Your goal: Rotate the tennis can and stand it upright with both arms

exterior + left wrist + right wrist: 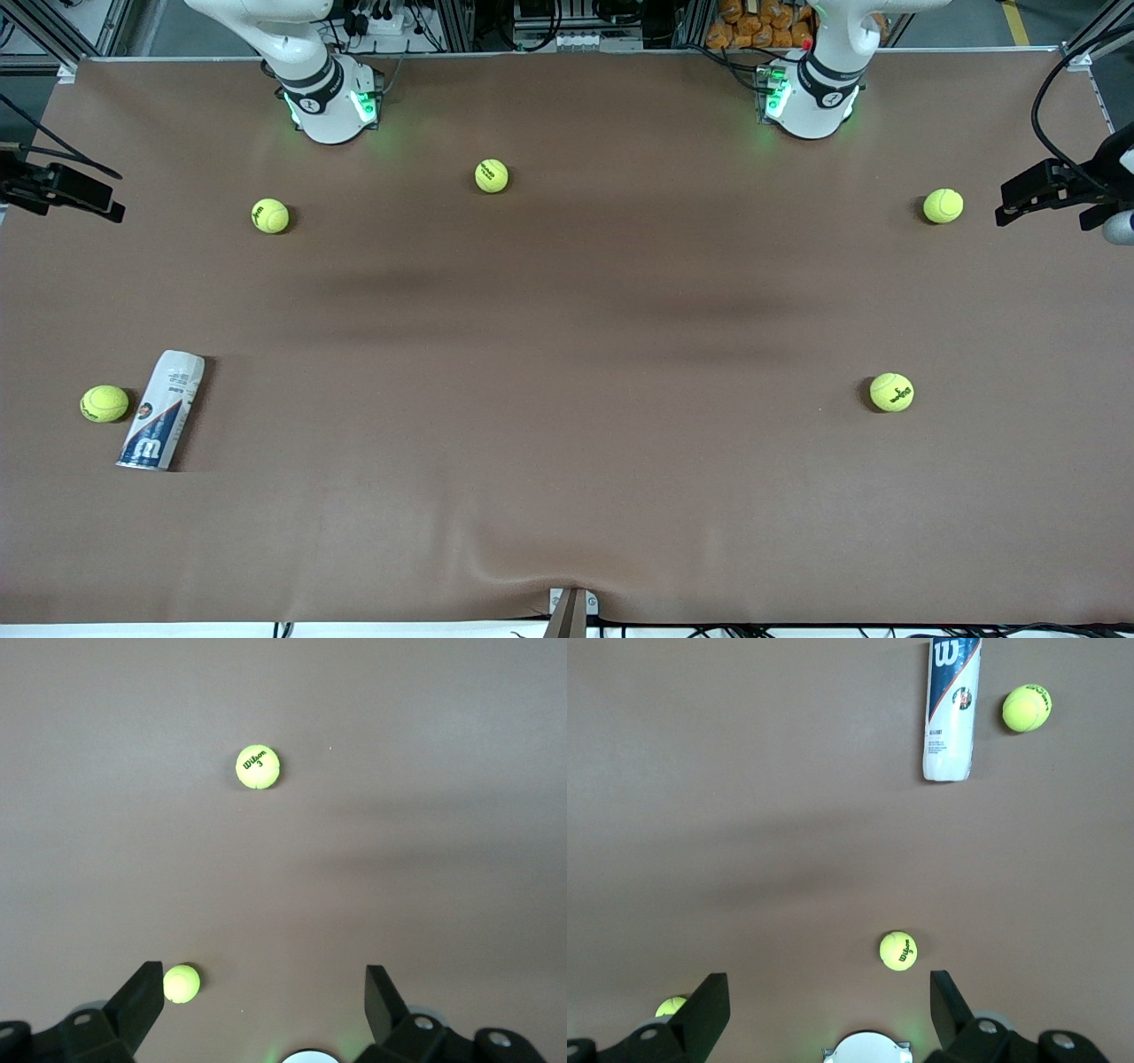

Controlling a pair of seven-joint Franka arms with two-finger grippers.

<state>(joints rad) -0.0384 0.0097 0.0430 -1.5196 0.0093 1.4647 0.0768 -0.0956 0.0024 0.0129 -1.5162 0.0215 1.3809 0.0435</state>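
The tennis can [161, 409] lies on its side on the brown table, toward the right arm's end and close to the front camera, its navy logo end pointing at that camera. In the right wrist view the tennis can [951, 709] shows far below. My right gripper [830, 992] hangs high over the table by its own base, open and holding nothing. My left gripper [264, 992] is likewise high near its base, open and holding nothing. In the front view the arms' lower links and green-lit bases show; both hands are at the edges of that view.
Several tennis balls are scattered about: one [104, 403] right beside the can, others [269, 215], [492, 175] near the right arm's base, two [943, 206], [891, 392] toward the left arm's end. My black grippers [62, 190], [1054, 190] jut in at both table ends.
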